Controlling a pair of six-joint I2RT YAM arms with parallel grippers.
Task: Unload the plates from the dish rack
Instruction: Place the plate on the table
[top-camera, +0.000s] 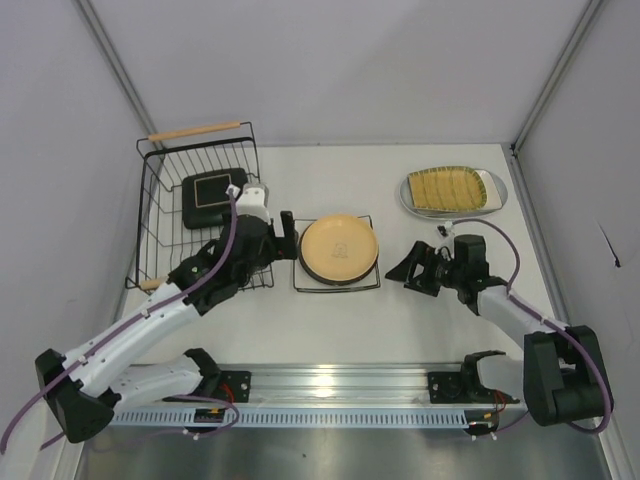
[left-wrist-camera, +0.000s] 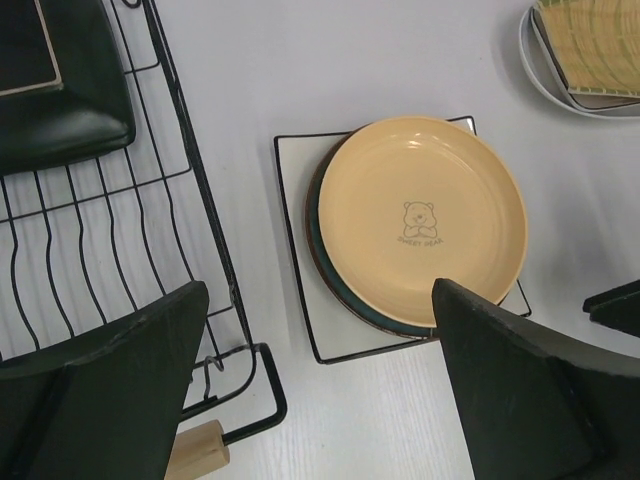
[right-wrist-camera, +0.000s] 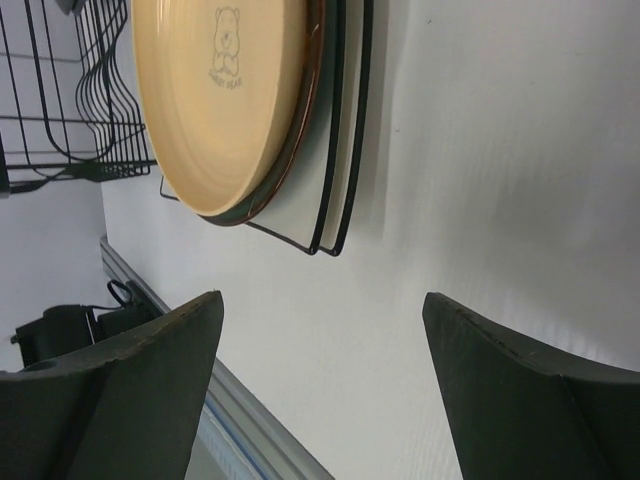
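The dish rack (top-camera: 150, 215) stands at the left, with a black-rimmed teal square plate (top-camera: 213, 197) lying flat inside it. Mid-table, a tan round plate (top-camera: 340, 248) with a bear print tops a stack: a dark teal plate (left-wrist-camera: 330, 282) lies under it, and white square plates (left-wrist-camera: 298, 190) are at the bottom. My left gripper (top-camera: 280, 246) hangs open between the rack (left-wrist-camera: 200, 230) and this stack, holding nothing. My right gripper (top-camera: 413, 272) is open and empty just right of the stack, facing the tan plate (right-wrist-camera: 210, 90). A mustard ribbed plate (top-camera: 450, 187) rests on a pale round plate (top-camera: 497, 196) at the far right.
The rack's near wooden handle (left-wrist-camera: 200, 452) sits just below my left fingers, and the other handle (top-camera: 195, 130) is at the back. A metal rail (top-camera: 340, 385) runs along the near edge. Grey walls close in on both sides.
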